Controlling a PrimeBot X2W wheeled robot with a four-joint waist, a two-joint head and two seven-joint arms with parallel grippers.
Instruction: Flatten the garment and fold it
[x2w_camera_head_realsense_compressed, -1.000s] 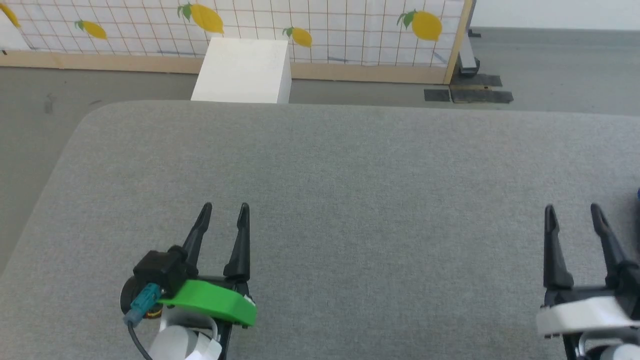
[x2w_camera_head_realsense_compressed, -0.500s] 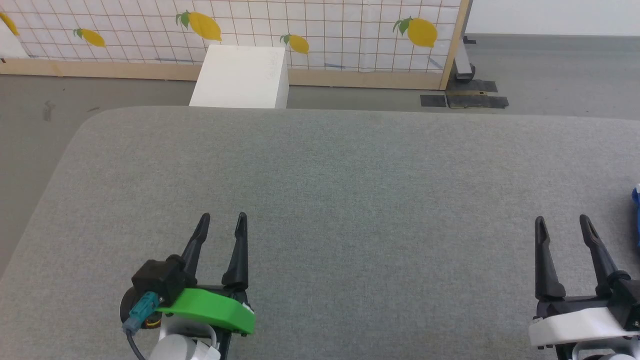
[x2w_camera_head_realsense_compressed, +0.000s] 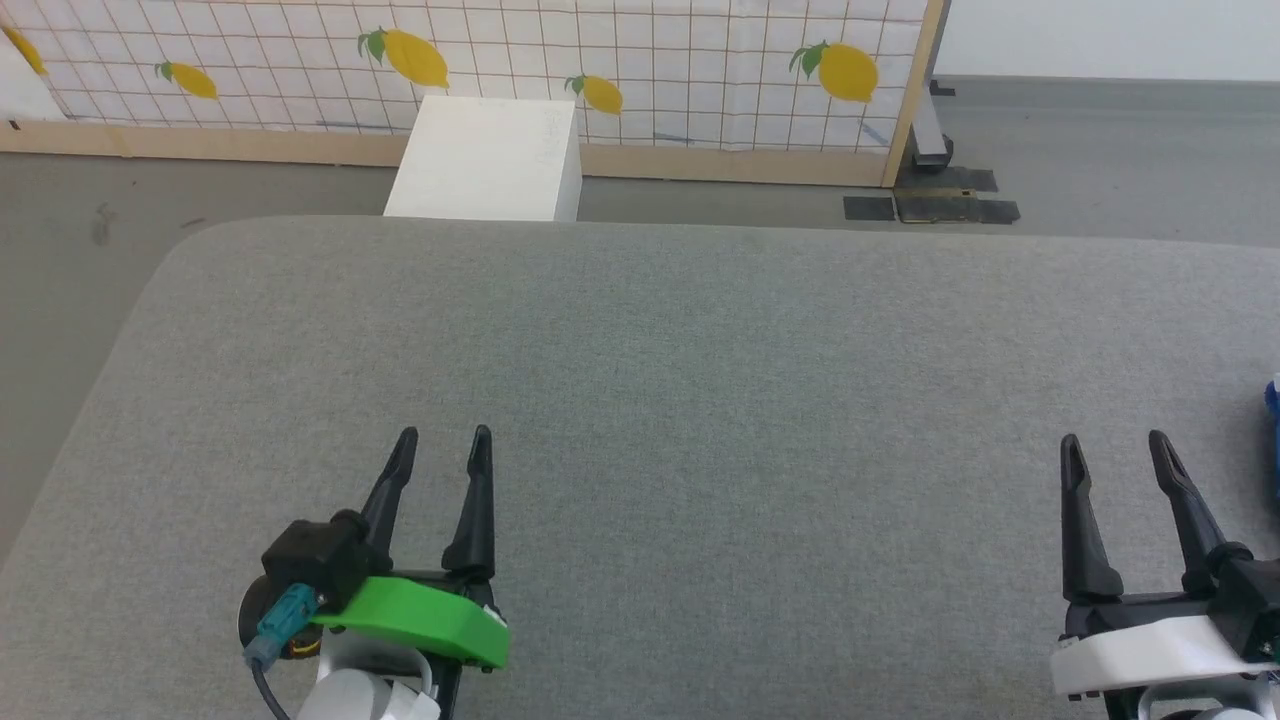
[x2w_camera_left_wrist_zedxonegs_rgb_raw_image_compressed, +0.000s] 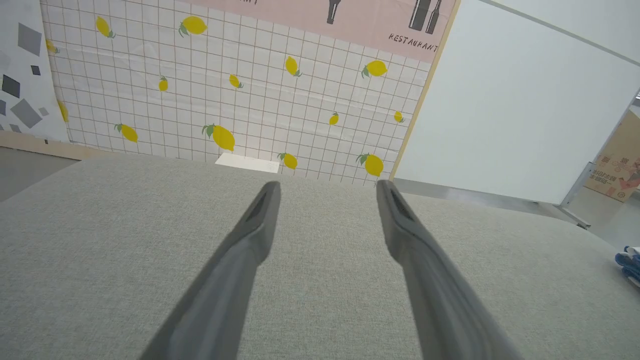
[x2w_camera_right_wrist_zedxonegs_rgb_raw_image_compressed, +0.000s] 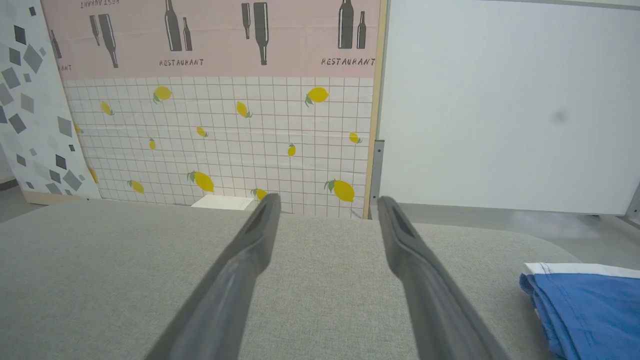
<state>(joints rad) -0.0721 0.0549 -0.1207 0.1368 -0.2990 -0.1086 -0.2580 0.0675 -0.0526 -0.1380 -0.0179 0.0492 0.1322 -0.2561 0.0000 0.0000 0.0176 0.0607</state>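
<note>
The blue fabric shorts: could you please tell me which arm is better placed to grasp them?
Probably right: the bright blue fabric shorts lie beside the right gripper, far from the left gripper. Both jaws stand open.

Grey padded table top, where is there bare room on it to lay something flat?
The stretch of the grey padded table top between the open left gripper and the open right gripper, and ahead of both to the far edge by the white box, is bare. It is crowded at the right edge, where the royal-blue fabric garment lies.
</note>
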